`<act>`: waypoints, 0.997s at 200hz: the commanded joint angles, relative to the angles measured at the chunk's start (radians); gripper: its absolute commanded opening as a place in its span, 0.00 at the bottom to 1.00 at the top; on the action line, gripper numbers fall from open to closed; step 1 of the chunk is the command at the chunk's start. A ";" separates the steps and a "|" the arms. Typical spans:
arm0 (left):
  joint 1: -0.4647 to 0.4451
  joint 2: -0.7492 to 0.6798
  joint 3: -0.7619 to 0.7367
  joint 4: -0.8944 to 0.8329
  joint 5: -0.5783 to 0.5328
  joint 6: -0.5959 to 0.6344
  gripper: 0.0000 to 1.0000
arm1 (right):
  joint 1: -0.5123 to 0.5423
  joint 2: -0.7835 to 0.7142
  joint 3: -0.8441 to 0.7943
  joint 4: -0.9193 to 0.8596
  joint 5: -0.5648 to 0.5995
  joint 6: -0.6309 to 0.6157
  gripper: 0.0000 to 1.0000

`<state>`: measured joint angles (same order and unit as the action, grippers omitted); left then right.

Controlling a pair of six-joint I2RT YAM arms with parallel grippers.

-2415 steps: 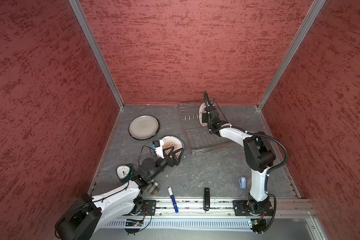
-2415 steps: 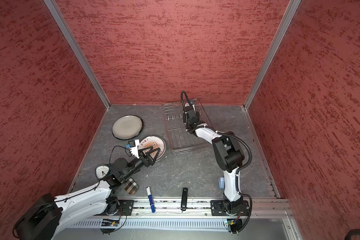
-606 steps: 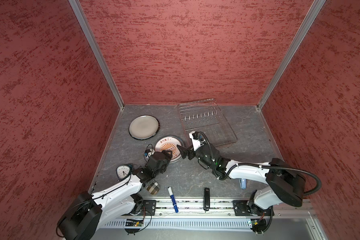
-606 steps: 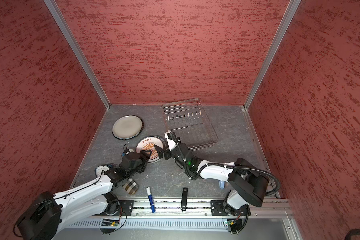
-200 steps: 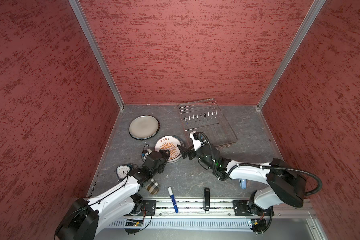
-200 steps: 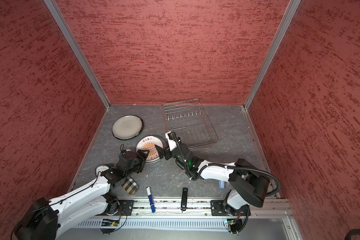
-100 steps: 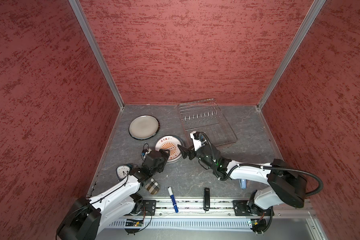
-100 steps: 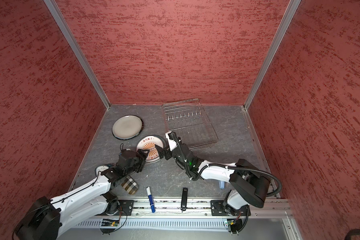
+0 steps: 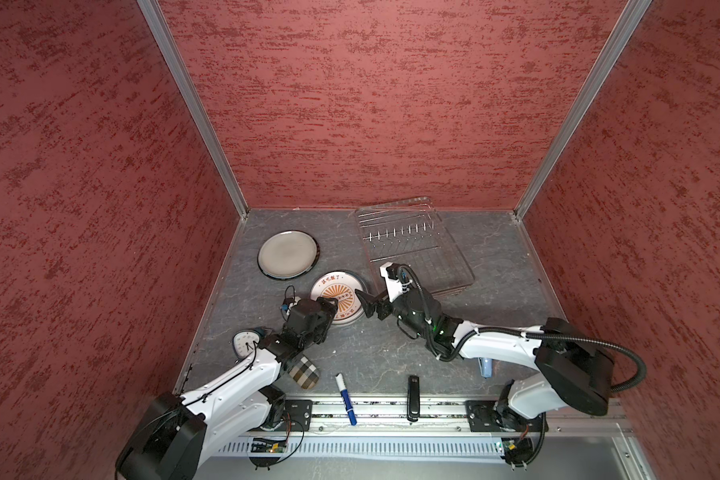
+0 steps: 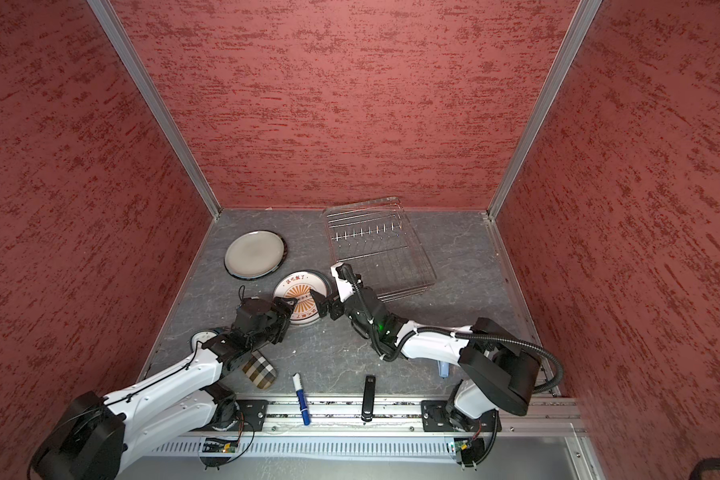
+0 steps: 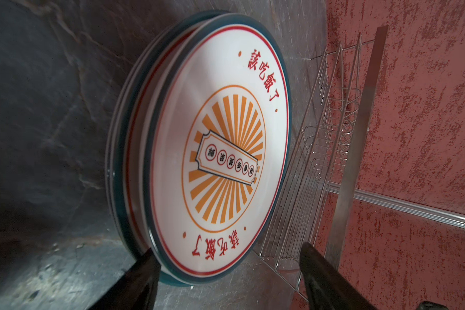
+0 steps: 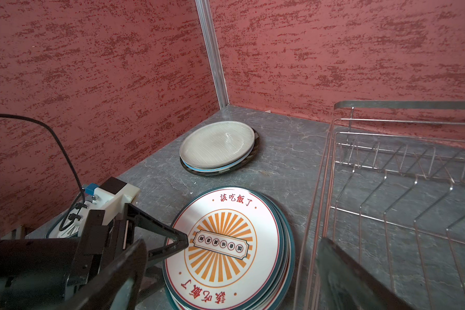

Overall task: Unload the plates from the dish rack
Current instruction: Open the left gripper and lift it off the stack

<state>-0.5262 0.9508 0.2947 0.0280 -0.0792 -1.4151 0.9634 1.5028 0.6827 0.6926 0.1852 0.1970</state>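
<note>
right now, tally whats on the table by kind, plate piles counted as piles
plate piles, sunburst pile and grey pile: 2
dish rack: 1
clock: 1
marker: 1
checked pouch: 1
black stick: 1
small blue item: 1
total: 8

Both arms reach low toward the middle, left tool (image 9: 331, 306) and right tool (image 9: 369, 305) spread wide, tips nearly facing

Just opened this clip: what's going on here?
The dish rack holds no plates. They lie flat on the table in two stacks, one topped by a grey plate, one by a sunburst plate. Both grippers are open and empty: the left gripper and the right gripper flank the sunburst stack, a left finger reaching over its top plate's rim.
</note>
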 commanded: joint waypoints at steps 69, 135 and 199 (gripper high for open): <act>0.003 -0.148 -0.027 -0.081 -0.038 0.018 0.99 | 0.006 -0.031 -0.021 0.029 0.040 -0.005 0.99; 0.017 -0.290 -0.048 -0.201 -0.134 0.014 1.00 | -0.039 -0.176 -0.121 0.011 0.165 0.077 0.99; 0.059 -0.378 -0.011 -0.094 -0.161 0.408 0.99 | -0.132 -0.416 -0.211 -0.188 0.217 0.115 0.99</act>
<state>-0.4900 0.6060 0.2588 -0.1398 -0.2024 -1.2537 0.8818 1.1797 0.4953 0.6136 0.3309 0.2733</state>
